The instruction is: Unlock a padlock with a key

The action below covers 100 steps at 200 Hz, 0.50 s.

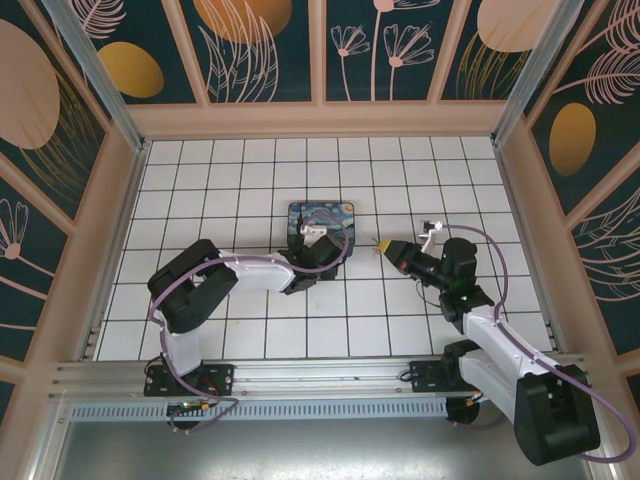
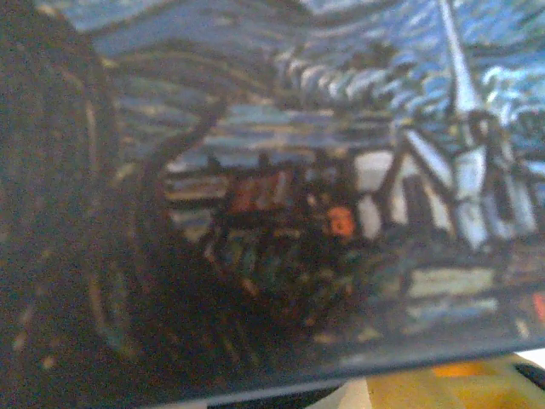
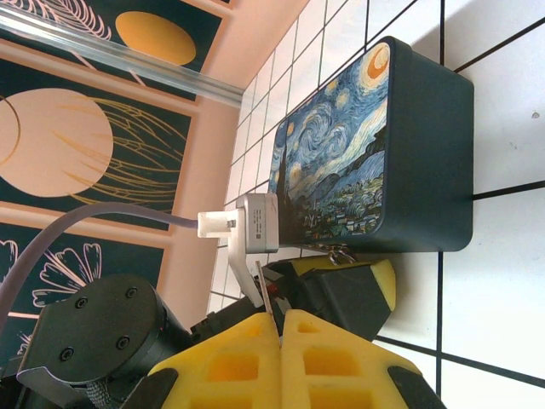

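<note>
At the near edge of the white-tiled table (image 1: 200, 200) we see the two arm bases. The left arm reaches in from the near left corner and the right arm from the near right corner.

The right gripper (image 1: 384, 247) hangs a little right of the table's middle, with its tip pointing left toward the box (image 1: 322, 213). In its own wrist view its yellow fingers (image 3: 221, 366) are pressed flat against each other. The key (image 3: 266, 294), a thin silvery strip, stands out of the seam between them, so this gripper is clamped on the key.

Just past the key, the left gripper (image 3: 345, 285) shows as a dark body with a yellow pad, low against the near edge of the box. Its jaws stand about half open, though its fingertips are mostly hidden from us. A small white wrist camera (image 3: 255, 226) with a grey cable sits above it.

Between that gripper and the box edge lies a tiny silvery loop on a dark bit, which we take to be the padlock (image 3: 341, 254). It is too small for us to tell whether it is held or only lying there.

The box lies flat near the middle of the table with its blue-and-yellow swirl-painted face up. In the left wrist view that face is very close and blurred.
</note>
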Each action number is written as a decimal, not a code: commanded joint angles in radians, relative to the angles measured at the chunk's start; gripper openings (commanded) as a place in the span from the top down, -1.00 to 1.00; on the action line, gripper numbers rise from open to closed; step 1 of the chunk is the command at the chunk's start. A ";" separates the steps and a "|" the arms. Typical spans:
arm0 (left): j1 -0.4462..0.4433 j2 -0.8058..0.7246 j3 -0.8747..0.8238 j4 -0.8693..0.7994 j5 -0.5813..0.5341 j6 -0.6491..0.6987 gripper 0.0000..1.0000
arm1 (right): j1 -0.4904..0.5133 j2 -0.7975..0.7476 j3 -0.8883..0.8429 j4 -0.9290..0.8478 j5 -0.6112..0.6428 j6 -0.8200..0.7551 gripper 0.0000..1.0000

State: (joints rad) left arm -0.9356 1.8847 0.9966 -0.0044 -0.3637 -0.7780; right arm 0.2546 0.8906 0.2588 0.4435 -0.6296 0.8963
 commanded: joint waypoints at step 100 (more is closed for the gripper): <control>0.006 -0.047 0.129 -0.194 0.172 0.011 0.28 | 0.005 -0.094 -0.012 -0.152 -0.002 -0.055 1.00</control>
State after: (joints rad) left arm -0.9314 1.8950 1.0702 -0.1097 -0.2718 -0.7635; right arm 0.2550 0.8631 0.2604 0.3668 -0.6315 0.8787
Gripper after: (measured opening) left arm 0.364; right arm 0.041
